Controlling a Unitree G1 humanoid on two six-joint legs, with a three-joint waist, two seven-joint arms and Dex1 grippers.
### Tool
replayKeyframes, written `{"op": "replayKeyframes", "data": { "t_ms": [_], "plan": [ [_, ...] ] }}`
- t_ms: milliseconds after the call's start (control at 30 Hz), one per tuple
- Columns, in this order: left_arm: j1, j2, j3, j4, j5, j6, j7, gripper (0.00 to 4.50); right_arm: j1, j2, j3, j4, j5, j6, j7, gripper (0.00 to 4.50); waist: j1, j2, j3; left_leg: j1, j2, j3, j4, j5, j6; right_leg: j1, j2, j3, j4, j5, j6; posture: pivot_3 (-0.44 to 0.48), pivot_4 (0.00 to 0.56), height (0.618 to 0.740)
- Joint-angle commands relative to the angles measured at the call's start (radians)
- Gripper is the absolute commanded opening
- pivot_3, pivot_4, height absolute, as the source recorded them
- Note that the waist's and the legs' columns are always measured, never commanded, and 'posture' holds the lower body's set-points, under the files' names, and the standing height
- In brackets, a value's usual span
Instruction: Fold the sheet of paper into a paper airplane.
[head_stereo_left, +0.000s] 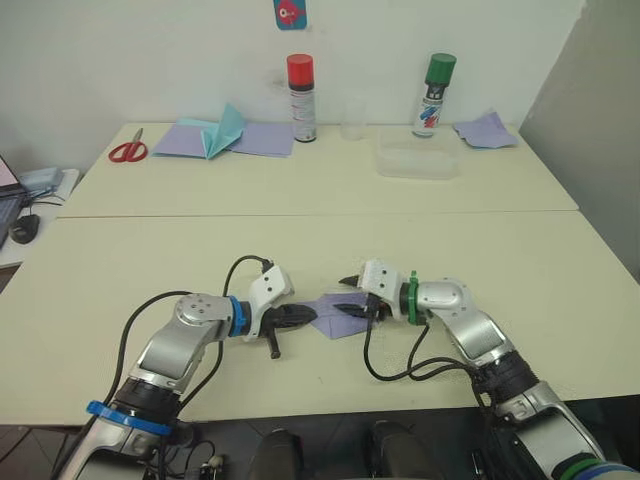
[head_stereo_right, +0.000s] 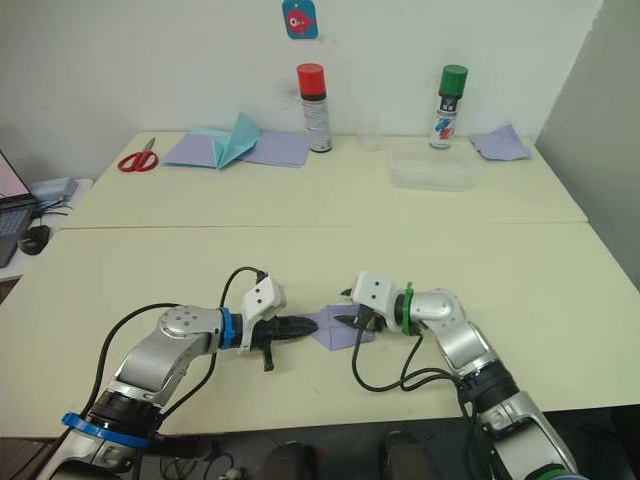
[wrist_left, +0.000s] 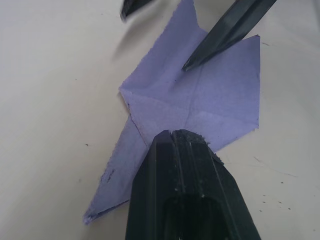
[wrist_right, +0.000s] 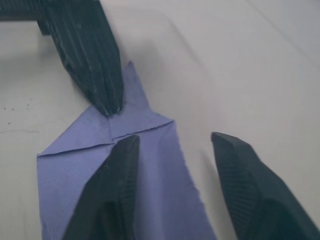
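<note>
Between both grippers lies the sheet of paper (head_stereo_left: 335, 315), left gripper (wrist_left: 172, 134) closed pressing it, right gripper (wrist_right: 172, 142) spread

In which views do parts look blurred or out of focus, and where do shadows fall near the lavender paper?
Left wrist view: the closed black left gripper is soft at the bottom; the creased lavender sheet of paper is sharp. Right wrist view: the open right gripper looks blurred, and a soft shadow lies on the cream table beside the paper. Left eye view: even light, faint shadows under both arms.
</note>
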Motion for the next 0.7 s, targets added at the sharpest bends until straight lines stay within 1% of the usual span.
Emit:
{"op": "replayKeyframes", "data": {
  "t_ms": [33,67,133,233,367,400,567,700],
  "plan": [
    [0.039,0.009,-0.054,0.078,0.074,0.031,0.034,0.00,0.047,-0.014,-0.029,-0.158,0.089,0.005,0.041,3.25,0.001,0.000,0.000,0.000,0.000,0.000,0.000,0.000,0.000,0.000,0.000,0.000,0.000,0.000,0.000,0.000,0.150,0.740],
    [0.039,0.008,-0.054,0.076,0.073,0.030,0.036,0.00,0.063,-0.021,-0.013,-0.181,0.094,0.007,0.057,3.20,0.001,0.000,0.000,0.000,0.000,0.000,0.000,0.000,0.000,0.000,-0.001,0.000,0.000,0.000,0.000,0.000,0.150,0.740],
    [0.041,0.005,-0.056,0.070,0.071,0.032,0.041,0.00,0.085,-0.010,0.009,-0.187,0.091,0.033,0.049,2.72,0.001,0.000,0.000,0.000,0.000,0.000,0.000,0.000,0.000,0.000,-0.001,0.000,0.000,0.000,0.000,0.000,0.150,0.740],
    [0.045,0.005,-0.057,0.060,0.066,0.037,0.046,0.00,0.090,0.017,0.030,-0.165,0.065,0.061,0.006,1.66,0.001,0.000,0.000,0.002,0.001,-0.002,0.000,0.000,0.000,-0.002,-0.004,0.000,-0.001,0.000,0.000,0.000,0.150,0.740],
    [0.054,0.010,-0.059,0.048,0.066,0.036,0.052,0.00,0.080,0.071,0.072,-0.105,-0.007,0.113,-0.094,0.22,0.000,0.000,0.000,0.003,0.001,-0.005,0.000,0.000,0.000,-0.002,-0.006,0.000,-0.001,0.000,0.000,0.000,0.150,0.740],
    [0.054,0.012,-0.059,0.048,0.067,0.035,0.053,0.00,0.078,0.081,0.080,-0.089,-0.020,0.119,-0.111,0.02,0.000,0.000,0.000,0.003,0.001,-0.005,0.000,0.000,0.000,-0.003,-0.006,0.000,-0.001,0.000,0.000,0.000,0.150,0.740],
    [0.047,0.016,-0.059,0.054,0.074,0.025,0.058,0.00,0.083,0.094,0.118,-0.057,-0.079,0.161,-0.157,0.02,0.001,0.000,0.000,0.001,-0.001,-0.004,-0.001,0.000,0.000,-0.003,-0.009,0.000,-0.004,0.000,0.000,0.000,0.150,0.740],
    [0.035,0.009,-0.059,0.053,0.068,0.036,0.060,0.00,0.106,0.076,0.096,-0.057,-0.092,0.207,-0.191,0.02,0.001,0.000,-0.001,0.002,-0.001,-0.004,-0.001,0.000,0.000,-0.002,-0.010,-0.001,-0.004,0.000,0.001,0.000,0.150,0.740]
  ]
}}
